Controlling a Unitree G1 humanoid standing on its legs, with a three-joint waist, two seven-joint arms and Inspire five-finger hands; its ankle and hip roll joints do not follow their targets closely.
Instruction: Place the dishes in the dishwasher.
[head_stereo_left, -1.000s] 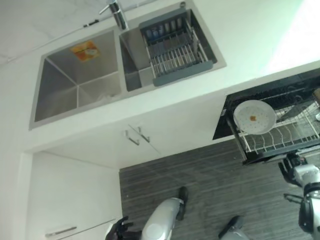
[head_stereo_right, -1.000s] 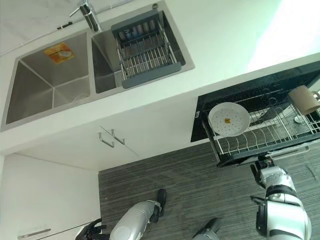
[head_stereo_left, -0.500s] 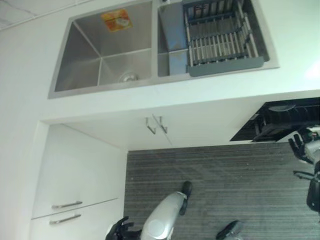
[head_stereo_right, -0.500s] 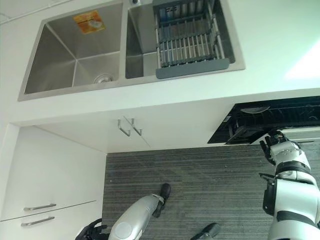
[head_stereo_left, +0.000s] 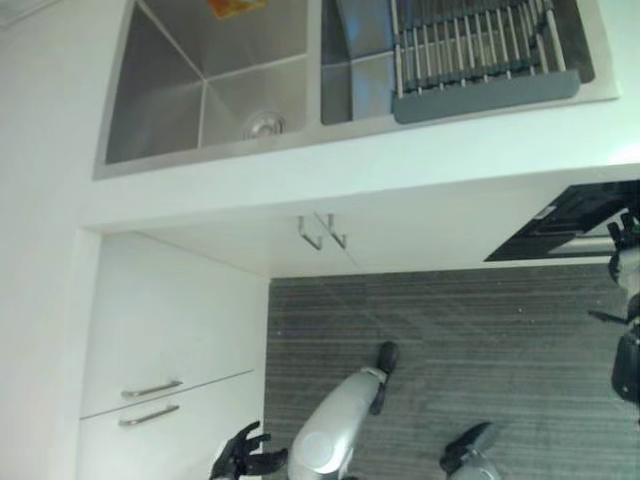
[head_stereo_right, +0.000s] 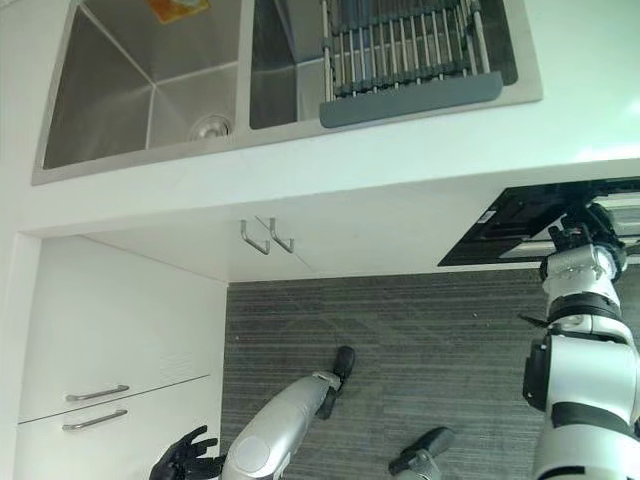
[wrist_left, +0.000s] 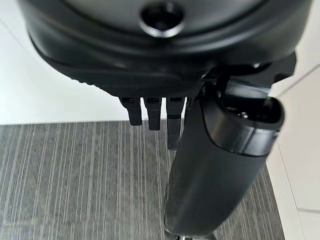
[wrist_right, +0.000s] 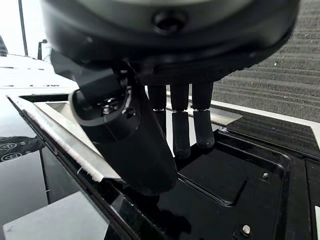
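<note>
The dishwasher (head_stereo_right: 535, 222) is a black opening under the white counter at the right. My right hand (head_stereo_right: 586, 230) is raised at its front edge. In the right wrist view its fingers (wrist_right: 181, 127) reach out nearly straight over the dishwasher's glossy black inner panel (wrist_right: 240, 175), beside a metal rim (wrist_right: 65, 137); the hand holds nothing. My left hand (head_stereo_left: 240, 458) hangs low near the white drawers with its fingers spread, open and empty. In the left wrist view its thumb (wrist_left: 220, 165) is over the striped floor.
A steel double sink (head_stereo_right: 150, 95) is set in the white counter (head_stereo_right: 330, 160), with a grey drain rack (head_stereo_right: 410, 60) in its right basin. Two cabinet handles (head_stereo_right: 265, 237) stick out below the counter. White drawers (head_stereo_right: 100, 400) stand at the left beside grey striped floor (head_stereo_right: 400, 340).
The pulled-out rack with the white plate has slid back into the dishwasher, and my right hand has risen to its front. The camera has swung, shifting the whole scene.
</note>
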